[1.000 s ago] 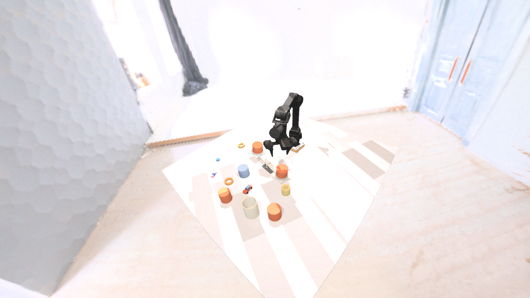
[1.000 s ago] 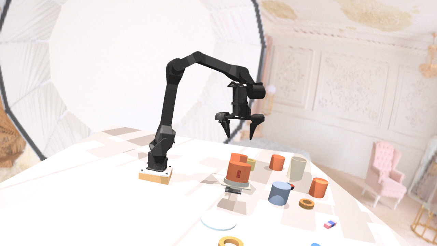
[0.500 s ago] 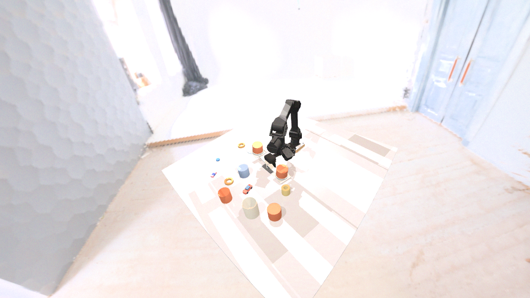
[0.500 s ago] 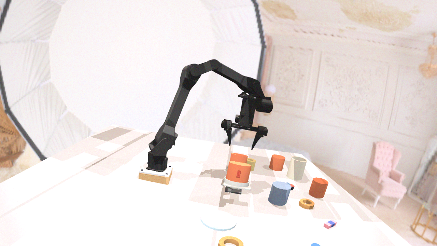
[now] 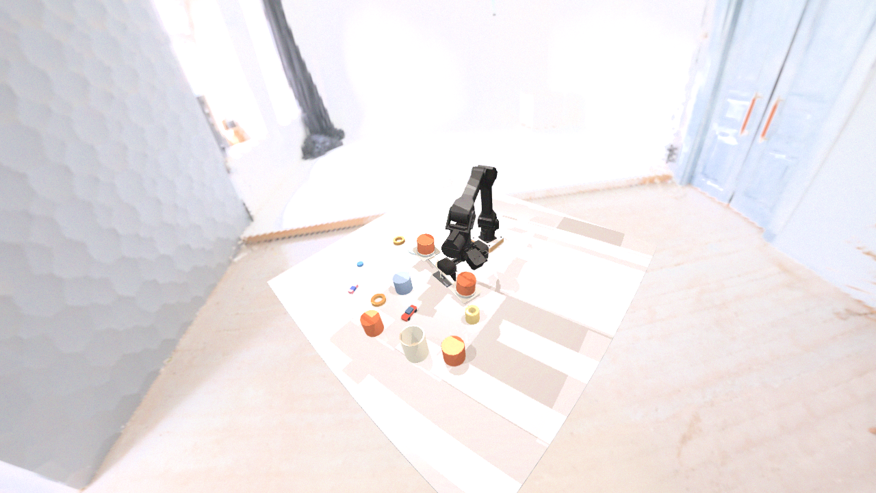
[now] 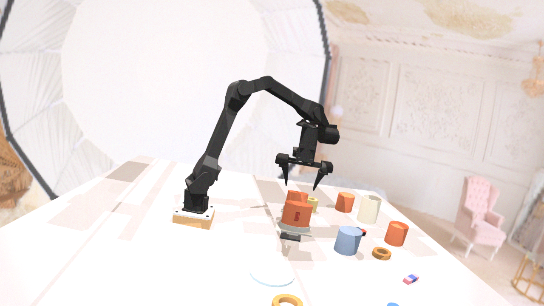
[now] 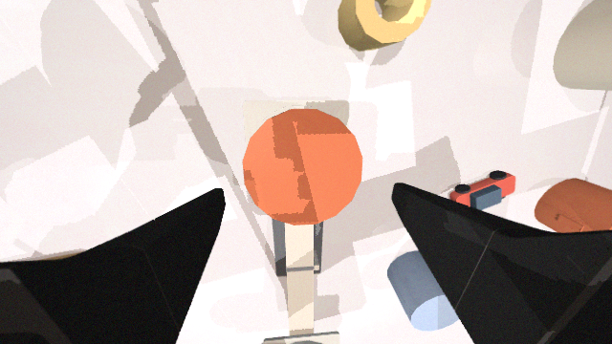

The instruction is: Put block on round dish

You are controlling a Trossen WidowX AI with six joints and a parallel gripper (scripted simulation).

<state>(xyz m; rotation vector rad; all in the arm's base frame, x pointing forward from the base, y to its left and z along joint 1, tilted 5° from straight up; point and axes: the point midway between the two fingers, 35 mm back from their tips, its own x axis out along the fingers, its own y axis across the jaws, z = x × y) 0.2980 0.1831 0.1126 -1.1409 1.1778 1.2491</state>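
Orange cup point(image 5: 465, 284) point(image 6: 296, 196) point(image 7: 303, 167) partly hidden in exterior view behind its twin point(image 6: 297, 213); released claw point(image 5: 463, 268) point(image 6: 299, 187) point(image 7: 311, 193) above, fingers cropped in wrist view.

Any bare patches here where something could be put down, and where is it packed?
Bare: between the arm's base and the round dish; also beyond the yellow ring, away from the blue cylinder. Crowded: around the red car.

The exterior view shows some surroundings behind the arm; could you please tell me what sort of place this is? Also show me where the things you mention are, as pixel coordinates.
Probably an ornate, old-style sitting room: carved wall panels point(image 6: 437, 102), a pink tufted armchair point(image 6: 477, 213) and a hanging chandelier point(image 6: 535, 85).
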